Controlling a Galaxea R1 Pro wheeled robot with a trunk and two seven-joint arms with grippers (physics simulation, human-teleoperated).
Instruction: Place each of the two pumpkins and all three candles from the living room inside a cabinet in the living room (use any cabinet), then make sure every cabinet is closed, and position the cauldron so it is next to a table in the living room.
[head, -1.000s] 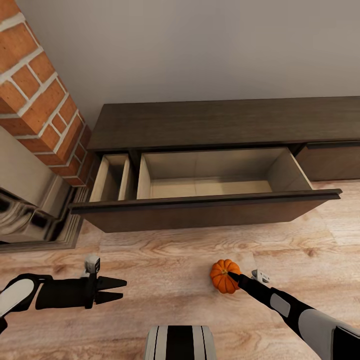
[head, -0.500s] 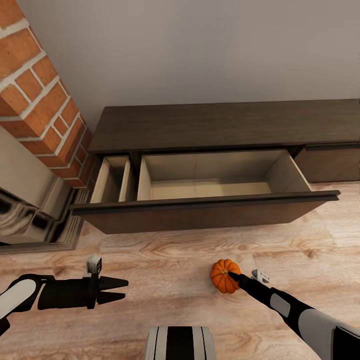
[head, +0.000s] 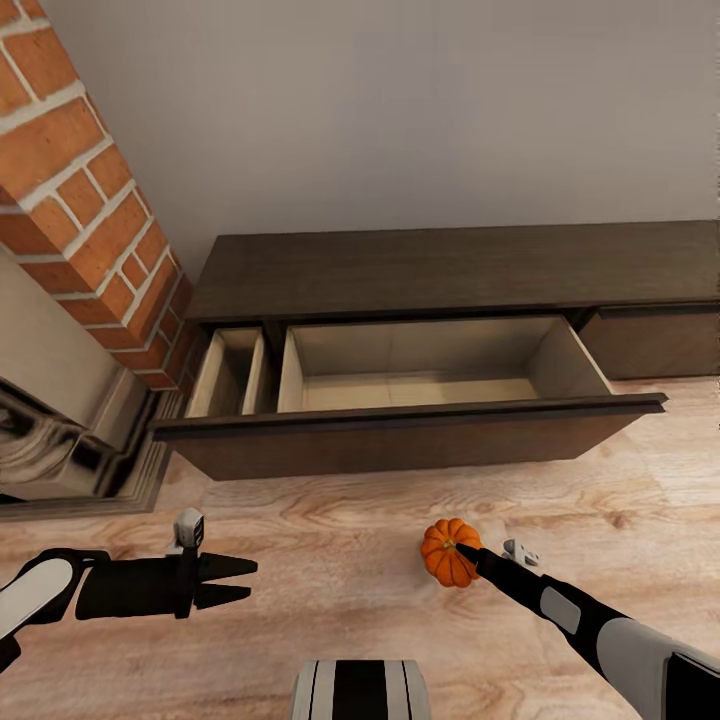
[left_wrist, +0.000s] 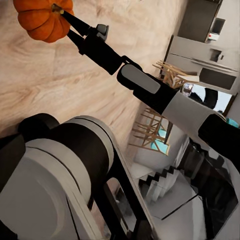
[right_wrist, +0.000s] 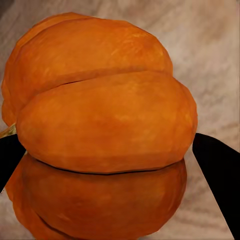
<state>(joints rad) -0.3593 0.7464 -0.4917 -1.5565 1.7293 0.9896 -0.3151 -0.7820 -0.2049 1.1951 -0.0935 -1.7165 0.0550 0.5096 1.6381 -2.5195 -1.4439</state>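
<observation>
An orange ribbed pumpkin (head: 445, 557) hangs just above the wood floor, in front of the cabinet (head: 450, 270). My right gripper (head: 466, 551) is shut on it from the near right side. In the right wrist view the pumpkin (right_wrist: 100, 125) sits between the two dark fingers (right_wrist: 216, 172). The left wrist view shows the same pumpkin (left_wrist: 42, 20) pinched near its stem. The cabinet's wide drawer (head: 400, 442) is pulled out, its beige inside bare. My left gripper (head: 246, 580) hovers low over the floor at the near left, open and holding nothing.
A brick fireplace column (head: 90, 200) with a glossy hearth frame (head: 60, 445) stands left of the cabinet. A narrow compartment (head: 228, 372) lies open beside the wide drawer. A shut drawer front (head: 655, 342) is at the right. My base (head: 360, 690) shows at the near edge.
The whole picture has shifted, so the camera moved: the cabinet sits lower in view now. Both arms keep their pose and the pumpkin stays in the right gripper.
</observation>
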